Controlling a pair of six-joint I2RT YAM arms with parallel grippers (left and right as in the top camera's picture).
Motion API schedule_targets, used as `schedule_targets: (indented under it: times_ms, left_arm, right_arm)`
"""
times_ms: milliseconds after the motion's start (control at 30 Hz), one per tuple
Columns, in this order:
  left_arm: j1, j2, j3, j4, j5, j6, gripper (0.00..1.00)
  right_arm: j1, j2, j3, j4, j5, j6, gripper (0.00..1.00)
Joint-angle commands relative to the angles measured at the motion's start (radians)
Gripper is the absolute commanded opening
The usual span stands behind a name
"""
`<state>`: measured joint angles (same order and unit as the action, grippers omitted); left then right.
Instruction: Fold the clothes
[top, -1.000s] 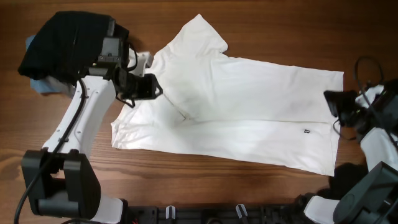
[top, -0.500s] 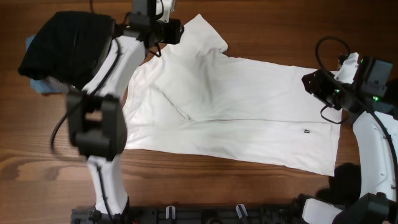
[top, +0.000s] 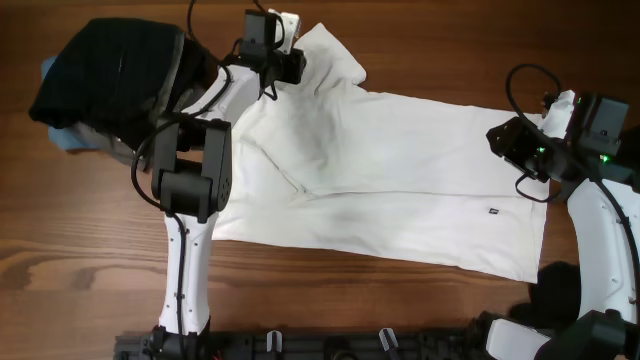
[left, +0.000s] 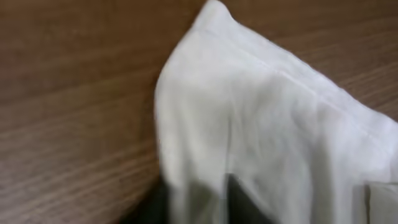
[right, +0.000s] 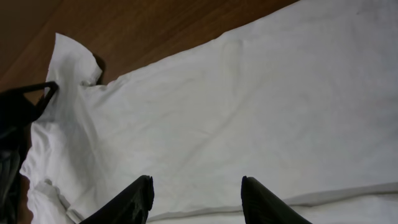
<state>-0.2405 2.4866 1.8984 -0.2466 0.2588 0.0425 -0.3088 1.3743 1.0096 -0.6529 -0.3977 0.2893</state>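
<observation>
The clothes' main piece, a large white T-shirt (top: 400, 170), lies spread across the wooden table with its lower part folded over. My left gripper (top: 292, 66) is at the far sleeve near the collar. In the left wrist view its dark fingers (left: 249, 202) are closing around a raised ridge of the white fabric (left: 267, 124); the picture is blurred. My right gripper (top: 497, 139) hovers over the shirt's right hem. Its fingers (right: 138, 200) stand open above the flat cloth (right: 249, 93), nothing between them.
A black garment pile (top: 110, 75) sits at the far left on a light blue piece (top: 62, 138). Bare wooden table (top: 420, 50) shows beyond the shirt and along its near edge. A small black tag (top: 493, 210) marks the shirt near the right hem.
My left arm swung from the shirt's left edge up to the far sleeve and is closing on the fabric. My right gripper opened and rose over the hem.
</observation>
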Motion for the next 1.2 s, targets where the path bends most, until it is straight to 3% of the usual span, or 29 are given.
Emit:
schedule_targets:
  times_ms: [0,167,267,367,633,933,967,1033,1133,1167]
  left_arm:
    - [-0.012,0.005,0.008,-0.053,0.013,-0.012,0.04]
    - [0.015,-0.101,0.008,-0.141,0.002,-0.051,0.04]
    - [0.033,-0.173,0.008,-0.202,-0.007,-0.050,0.04]
    - [0.036,-0.224,0.008,-0.251,-0.006,-0.050,0.04]
    - [0.035,-0.254,0.008,-0.315,-0.007,-0.055,0.04]
    - [0.035,-0.254,0.008,-0.346,-0.007,-0.055,0.04]
    - [0.035,-0.254,0.008,-0.350,-0.007,-0.055,0.04]
    - [0.035,-0.254,0.008,-0.349,-0.007,-0.055,0.04]
    - [0.035,-0.256,0.008,-0.350,-0.011,-0.054,0.04]
    - [0.035,-0.260,0.008,-0.350,-0.027,-0.054,0.04]
  right_arm:
    - [0.003,0.003,0.013,0.001,0.077,-0.002,0.50]
    - [0.003,0.134,0.013,0.061,0.162,-0.108,0.56]
    - [0.001,0.251,0.013,0.157,0.375,-0.103,0.59]
    - [-0.026,0.283,0.013,0.299,0.437,-0.106,0.60]
    - [-0.186,0.472,0.014,0.606,0.389,-0.033,0.60]
    - [-0.174,0.667,0.014,0.811,0.224,-0.050,0.62]
    - [-0.166,0.673,0.014,0.810,0.211,-0.054,0.58]
    - [-0.148,0.672,0.014,0.809,0.164,-0.084,0.40]
    - [-0.157,0.630,0.014,0.770,0.164,-0.015,0.04]
    - [-0.164,0.601,0.014,0.756,0.164,0.004,0.04]
